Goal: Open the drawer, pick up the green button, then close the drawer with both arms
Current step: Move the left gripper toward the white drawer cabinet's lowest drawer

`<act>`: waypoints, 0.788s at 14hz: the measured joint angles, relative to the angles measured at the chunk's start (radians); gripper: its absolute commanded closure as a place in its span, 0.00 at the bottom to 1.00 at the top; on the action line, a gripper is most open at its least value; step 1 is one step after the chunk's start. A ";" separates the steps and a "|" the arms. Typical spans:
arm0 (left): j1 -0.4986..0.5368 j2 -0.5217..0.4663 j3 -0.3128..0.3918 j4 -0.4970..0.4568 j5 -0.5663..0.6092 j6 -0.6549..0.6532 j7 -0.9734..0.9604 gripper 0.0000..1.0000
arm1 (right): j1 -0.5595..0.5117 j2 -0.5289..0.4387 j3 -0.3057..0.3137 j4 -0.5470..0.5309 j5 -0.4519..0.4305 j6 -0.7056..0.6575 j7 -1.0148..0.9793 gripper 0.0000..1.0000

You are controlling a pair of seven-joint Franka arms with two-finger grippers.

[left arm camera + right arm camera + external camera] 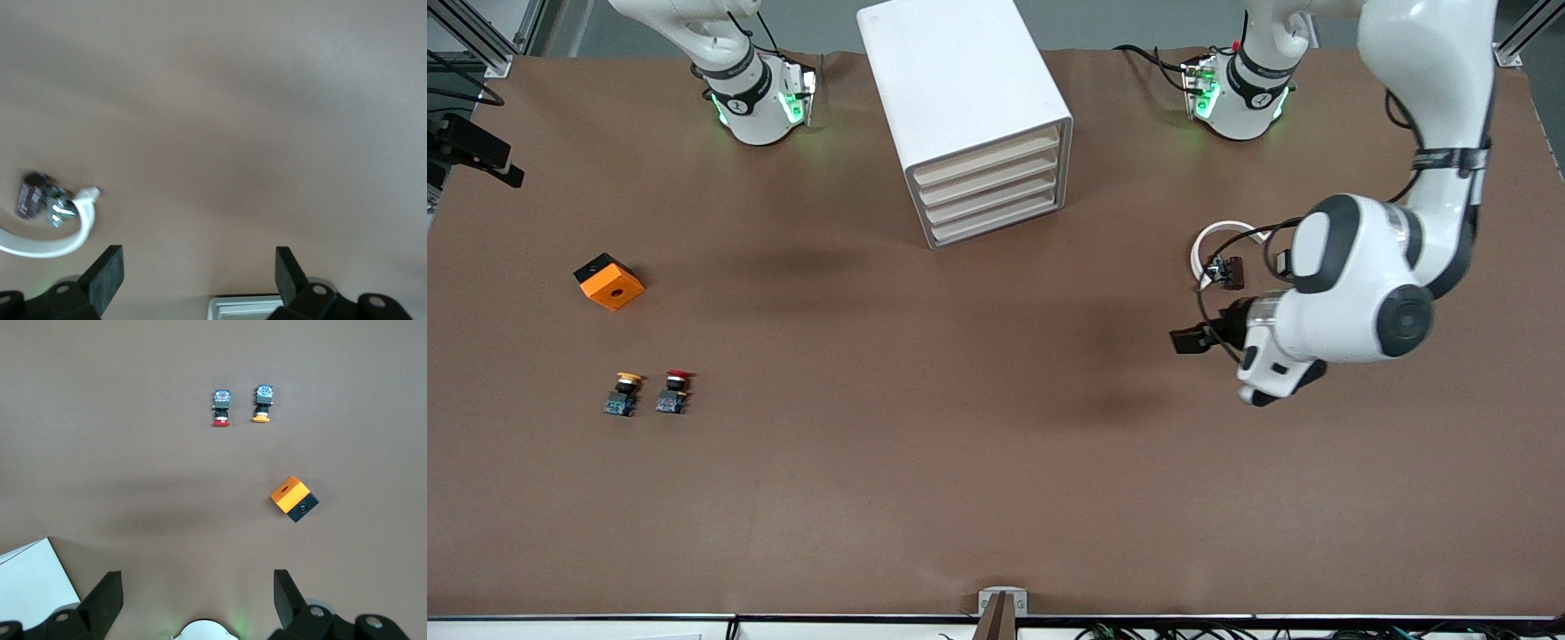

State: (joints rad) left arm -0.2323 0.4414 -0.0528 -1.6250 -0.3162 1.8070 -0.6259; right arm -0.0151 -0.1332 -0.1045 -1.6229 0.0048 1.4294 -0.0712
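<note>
1. The button with the green cap is not showing in any view; all four drawers of the white cabinet [969, 107] are sitting shut, so nothing inside is visible.
2. The drawer [996, 222], lowest of the four cream fronts, is lying flush and closed, facing the front camera at a slight angle.
3. The right gripper [193, 597] is partly cut off at the front view's left edge, hanging high over the table with its flat black fingers spread wide and gripping nothing.
4. The left gripper [199, 277] is hovering over bare table toward the left arm's end, its fingers spread wide and empty; the front view is showing it partly hidden by the bulky white wrist.
5. A white curved cable with a small dark connector [1227, 269] is lying near the left gripper; its details are hard to make out.
6. A yellow-capped button [623, 394] and a red-capped button [673, 391] are lying side by side toward the right arm's end, with an orange-and-black block [609, 281] farther from the front camera.
7. The matte brown table covering [925, 427] is looking smooth.
</note>
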 measured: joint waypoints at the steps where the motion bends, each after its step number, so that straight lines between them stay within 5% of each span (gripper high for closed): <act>1: -0.020 0.013 0.000 0.008 -0.008 0.000 -0.067 0.00 | 0.000 0.000 0.000 0.000 0.000 0.000 0.000 0.00; 11: -0.162 0.241 -0.002 0.156 -0.146 -0.120 -0.745 0.00 | 0.000 0.000 -0.001 0.000 0.000 0.000 0.000 0.00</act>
State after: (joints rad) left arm -0.3943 0.6826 -0.0544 -1.4693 -0.4626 1.6868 -1.3712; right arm -0.0152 -0.1332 -0.1052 -1.6231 0.0048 1.4294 -0.0712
